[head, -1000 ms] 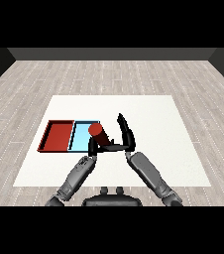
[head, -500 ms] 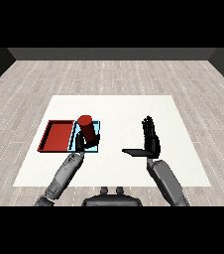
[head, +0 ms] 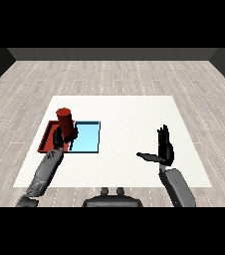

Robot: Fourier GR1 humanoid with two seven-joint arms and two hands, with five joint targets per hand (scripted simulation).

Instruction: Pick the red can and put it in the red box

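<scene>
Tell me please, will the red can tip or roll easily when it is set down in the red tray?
The red can looks tall and narrow, so it may tip. On its round side it would probably roll. The left hand curls round it without denting, suggesting stiffness.

Bare test room: white table point(head: 134, 109) on plank floor point(head: 109, 74) (dark walls).

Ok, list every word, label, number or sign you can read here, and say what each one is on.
None: no readable text shows anywhere.
red can, held in the left hand: plain red, no label visible.
red tray and light blue tray: plain, unmarked.
white table: no markings.
right hand: plain black.
</scene>
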